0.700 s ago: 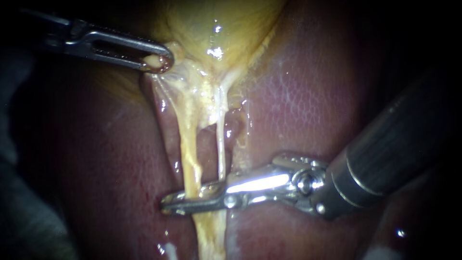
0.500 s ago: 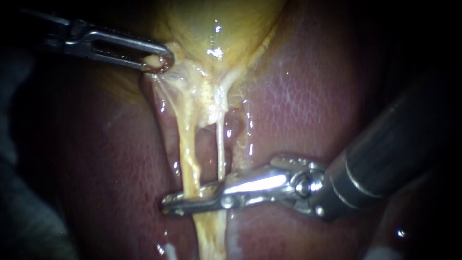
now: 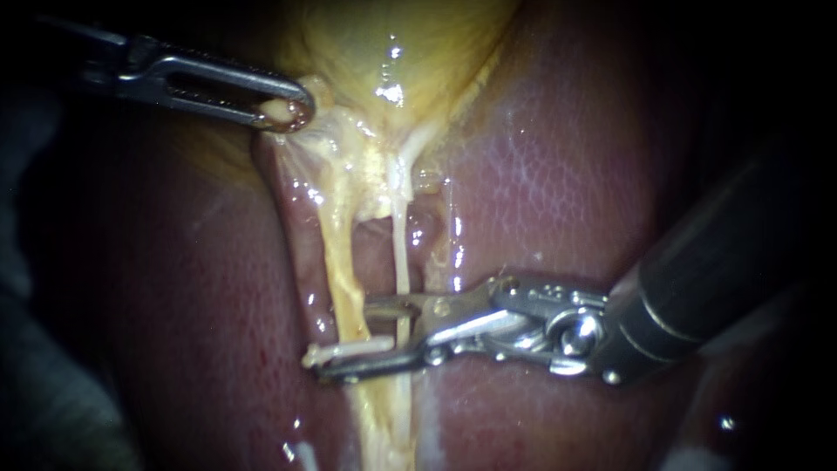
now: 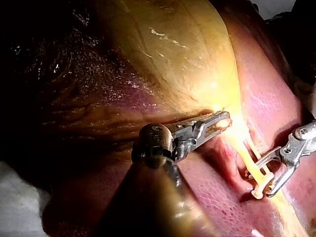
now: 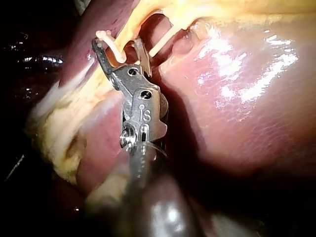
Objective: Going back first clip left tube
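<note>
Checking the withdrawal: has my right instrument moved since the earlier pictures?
Yes: the right instrument has slid back rightward against the left tube, leaving a clip on it.

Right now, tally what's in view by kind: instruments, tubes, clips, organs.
Metal instruments with jaws: 2, left instrument, right instrument
Pale yellow tubes: 2, thick left tube, thin right tube
Clips: 1, small white clip on the left tube
Organs: 2, yellow gallbladder, red-brown liver
Total: 7
</note>
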### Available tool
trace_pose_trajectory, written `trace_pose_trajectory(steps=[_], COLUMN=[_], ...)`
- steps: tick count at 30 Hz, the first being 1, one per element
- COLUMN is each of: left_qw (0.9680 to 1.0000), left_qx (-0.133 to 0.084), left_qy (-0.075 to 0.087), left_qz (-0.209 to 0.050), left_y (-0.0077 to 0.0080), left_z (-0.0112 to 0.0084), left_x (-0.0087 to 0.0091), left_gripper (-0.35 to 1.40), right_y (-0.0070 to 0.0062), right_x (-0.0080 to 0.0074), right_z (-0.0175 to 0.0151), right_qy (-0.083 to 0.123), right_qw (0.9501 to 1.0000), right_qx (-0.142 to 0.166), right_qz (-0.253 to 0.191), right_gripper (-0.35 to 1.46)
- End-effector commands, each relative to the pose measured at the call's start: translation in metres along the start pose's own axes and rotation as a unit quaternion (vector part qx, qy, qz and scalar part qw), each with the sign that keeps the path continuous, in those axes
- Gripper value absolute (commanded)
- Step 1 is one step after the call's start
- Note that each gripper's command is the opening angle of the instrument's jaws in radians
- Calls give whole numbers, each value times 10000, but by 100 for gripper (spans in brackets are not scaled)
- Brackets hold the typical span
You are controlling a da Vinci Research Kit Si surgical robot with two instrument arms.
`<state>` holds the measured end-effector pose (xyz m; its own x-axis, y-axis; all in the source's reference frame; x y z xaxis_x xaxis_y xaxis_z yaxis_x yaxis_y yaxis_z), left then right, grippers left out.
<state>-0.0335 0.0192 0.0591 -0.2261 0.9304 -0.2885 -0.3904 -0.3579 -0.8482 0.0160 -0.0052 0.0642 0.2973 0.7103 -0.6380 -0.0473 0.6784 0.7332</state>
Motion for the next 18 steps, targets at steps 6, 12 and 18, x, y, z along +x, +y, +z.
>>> trace_pose_trajectory(steps=[6,12,18], left_qw=[10000,10000,10000], left_qx=[-5,-7,-8], left_qy=[-4,-5,-6], left_qz=[3,3,3], left_y=[0,0,0], left_z=[-2,-3,-3], left_x=[-1,-1,-1], left_gripper=[-35,-35,-35], right_y=[-9,-18,-18], right_x=[9,30,47], right_z=[-37,-103,-149], right_qy=[-313,-604,-976], right_qw=[9963,9880,9788], right_qx=[46,29,-220], right_qz=[-794,-1422,-1790], right_gripper=[50,50,50])
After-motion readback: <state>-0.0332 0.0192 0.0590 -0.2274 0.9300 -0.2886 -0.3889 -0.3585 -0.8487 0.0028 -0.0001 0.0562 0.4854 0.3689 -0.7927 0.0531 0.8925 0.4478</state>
